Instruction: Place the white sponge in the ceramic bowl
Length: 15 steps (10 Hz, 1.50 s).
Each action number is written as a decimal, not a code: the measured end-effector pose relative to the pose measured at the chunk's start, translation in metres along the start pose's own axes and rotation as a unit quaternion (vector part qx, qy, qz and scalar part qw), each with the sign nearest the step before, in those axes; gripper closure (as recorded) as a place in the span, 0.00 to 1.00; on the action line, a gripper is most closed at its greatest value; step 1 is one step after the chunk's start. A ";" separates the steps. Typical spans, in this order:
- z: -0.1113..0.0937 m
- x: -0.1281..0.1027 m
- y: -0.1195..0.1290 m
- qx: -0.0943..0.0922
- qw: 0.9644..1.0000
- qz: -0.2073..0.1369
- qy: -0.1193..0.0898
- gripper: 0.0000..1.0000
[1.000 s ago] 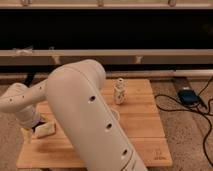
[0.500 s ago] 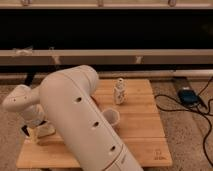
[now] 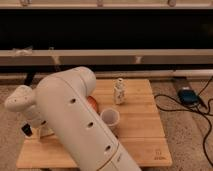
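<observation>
My big white arm fills the middle of the camera view and reaches down to the left end of the wooden board [image 3: 145, 145]. My gripper [image 3: 31, 130] is low at the board's left edge, mostly hidden behind the wrist. A small cream-white block, the white sponge [image 3: 45, 131], shows right beside it, touching or nearly so. Only an orange sliver of the ceramic bowl [image 3: 93, 104] shows, behind the arm near the board's middle.
A white cup [image 3: 110, 118] stands just right of the bowl. A small white figurine-like bottle [image 3: 119, 91] stands at the back of the board. A blue device [image 3: 187, 96] with black cables lies on the floor to the right. A dark shelf runs behind.
The arm has swung lower and leftward, uncovering the cup and a sliver of the bowl. The gripper has come down to the sponge at the board's left edge.
</observation>
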<state>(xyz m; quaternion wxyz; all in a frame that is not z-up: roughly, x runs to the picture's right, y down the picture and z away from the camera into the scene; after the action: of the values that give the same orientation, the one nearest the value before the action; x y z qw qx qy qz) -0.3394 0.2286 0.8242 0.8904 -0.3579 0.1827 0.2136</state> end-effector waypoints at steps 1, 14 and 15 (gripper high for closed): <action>-0.003 0.001 -0.001 0.003 1.000 0.004 0.000 0.62; -0.083 0.135 -0.085 0.015 0.975 0.219 -0.024 1.00; -0.084 0.145 -0.099 0.006 0.969 0.245 -0.039 1.00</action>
<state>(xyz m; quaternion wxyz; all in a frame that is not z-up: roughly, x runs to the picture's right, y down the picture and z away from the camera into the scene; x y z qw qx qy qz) -0.1813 0.1397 0.7532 0.8196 -0.2883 0.2316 0.4376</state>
